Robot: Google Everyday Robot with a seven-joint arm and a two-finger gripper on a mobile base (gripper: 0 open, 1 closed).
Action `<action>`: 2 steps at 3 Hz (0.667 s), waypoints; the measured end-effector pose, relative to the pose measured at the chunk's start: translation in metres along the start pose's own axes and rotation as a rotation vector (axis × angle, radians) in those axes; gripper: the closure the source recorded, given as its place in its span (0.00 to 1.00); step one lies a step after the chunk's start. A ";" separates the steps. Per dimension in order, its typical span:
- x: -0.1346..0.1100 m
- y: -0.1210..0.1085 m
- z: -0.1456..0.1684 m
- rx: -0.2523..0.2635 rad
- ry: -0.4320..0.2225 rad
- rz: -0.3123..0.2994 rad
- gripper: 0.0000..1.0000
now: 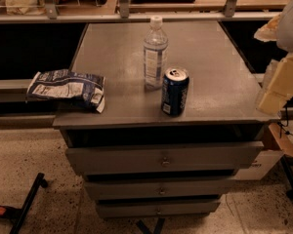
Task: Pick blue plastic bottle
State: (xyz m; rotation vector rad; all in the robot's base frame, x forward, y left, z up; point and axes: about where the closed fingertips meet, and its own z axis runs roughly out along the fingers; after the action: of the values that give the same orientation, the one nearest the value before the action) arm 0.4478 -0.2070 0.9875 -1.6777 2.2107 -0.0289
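Right of the table (112, 48), end effector (279, 84) hovers.

A dark blue drink can (175, 91) with a silver top stands upright on the grey desk (219, 67), toward 5 o'clock from its middle. A crumpled chip bag (68, 87) lies at 9 o'clock, overhanging that edge. Three drawers (161, 160) sit below. The gripper (278, 89) hangs at the desk's 3 o'clock edge.

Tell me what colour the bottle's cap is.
White cap on the bottle, best in the camera view; gripper at the right edge.
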 end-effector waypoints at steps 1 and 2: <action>-0.035 -0.013 -0.012 0.001 -0.087 0.027 0.00; -0.066 -0.021 -0.020 0.005 -0.159 0.092 0.00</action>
State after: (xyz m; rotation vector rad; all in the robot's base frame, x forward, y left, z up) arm 0.4767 -0.1559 1.0287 -1.5184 2.1630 0.1182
